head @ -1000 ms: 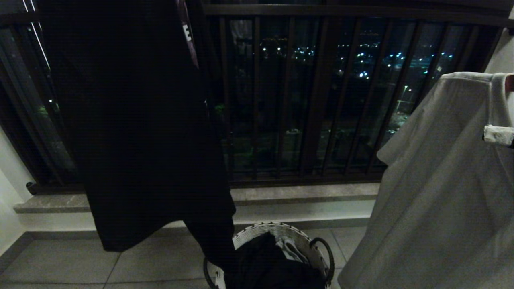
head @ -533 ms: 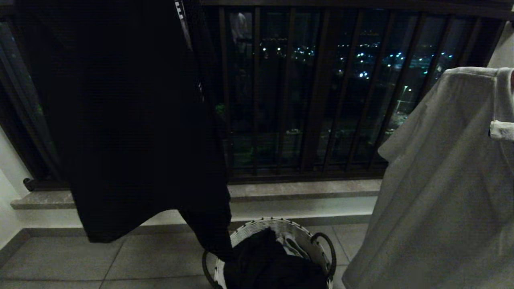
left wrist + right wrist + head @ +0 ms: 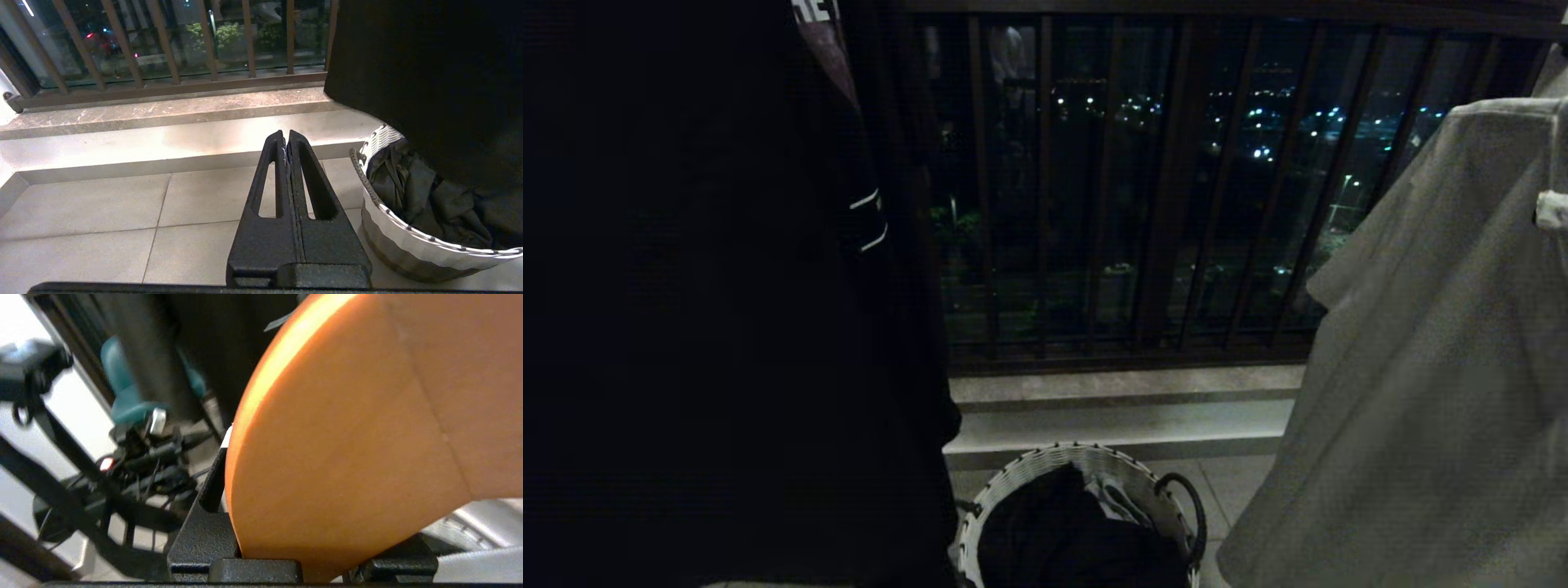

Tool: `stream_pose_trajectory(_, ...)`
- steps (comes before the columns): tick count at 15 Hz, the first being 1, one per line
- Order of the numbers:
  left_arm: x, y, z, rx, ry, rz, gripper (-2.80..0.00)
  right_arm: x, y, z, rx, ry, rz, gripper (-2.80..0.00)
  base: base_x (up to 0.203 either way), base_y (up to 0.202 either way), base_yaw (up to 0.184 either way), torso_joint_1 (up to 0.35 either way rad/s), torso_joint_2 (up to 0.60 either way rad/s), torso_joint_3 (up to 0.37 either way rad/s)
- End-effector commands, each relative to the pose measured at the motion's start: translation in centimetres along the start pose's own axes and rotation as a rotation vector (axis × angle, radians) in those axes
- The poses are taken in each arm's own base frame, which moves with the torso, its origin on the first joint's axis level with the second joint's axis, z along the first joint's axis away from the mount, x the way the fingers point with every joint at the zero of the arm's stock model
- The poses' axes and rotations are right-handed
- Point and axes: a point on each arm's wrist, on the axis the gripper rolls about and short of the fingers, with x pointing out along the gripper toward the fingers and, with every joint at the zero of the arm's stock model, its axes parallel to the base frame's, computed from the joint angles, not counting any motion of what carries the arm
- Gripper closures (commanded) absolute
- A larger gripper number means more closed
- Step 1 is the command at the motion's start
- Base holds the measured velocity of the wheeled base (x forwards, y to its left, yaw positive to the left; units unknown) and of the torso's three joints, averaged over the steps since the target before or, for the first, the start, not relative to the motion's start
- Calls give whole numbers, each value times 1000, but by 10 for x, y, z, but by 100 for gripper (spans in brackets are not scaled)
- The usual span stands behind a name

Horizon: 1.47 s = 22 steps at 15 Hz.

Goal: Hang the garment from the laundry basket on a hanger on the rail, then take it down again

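— What takes the most place in the head view?

— A black garment [image 3: 711, 327] hanging on the left, from the top edge down past the floor line. On the right hangs a pale grey garment [image 3: 1413, 367]. Between them are the dark window bars [image 3: 1094, 188].

— Where is the laundry basket?

— The laundry basket [image 3: 1045, 472] stands on the tiled floor [image 3: 102, 212] below the bars, near the step, with dark clothes [image 3: 412, 188] inside. The black garment's lower edge hangs just beside its rim.

— And the pincers?

— The left pincer [image 3: 287, 141] is low beside the basket, pressed together and holding nothing. The right pincer [image 3: 286, 555] is pinching a broad orange wooden hanger [image 3: 359, 437] between its fingers.
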Motion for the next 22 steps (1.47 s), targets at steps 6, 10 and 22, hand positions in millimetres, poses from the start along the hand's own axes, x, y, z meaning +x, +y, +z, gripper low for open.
stream_pose_trajectory(6,0,0,-1,0,2,0,0,33,-56,36,168,36,51,0,0,0,0,0,0,0)
stream_pose_trajectory(10,0,0,-1,0,2,0,0,65,-80,35,202,76,141,0,0,0,0,0,0,0)
stream_pose_trajectory(22,0,0,-1,0,2,0,0,168,-152,-3,264,184,322,0,0,0,0,0,0,0)
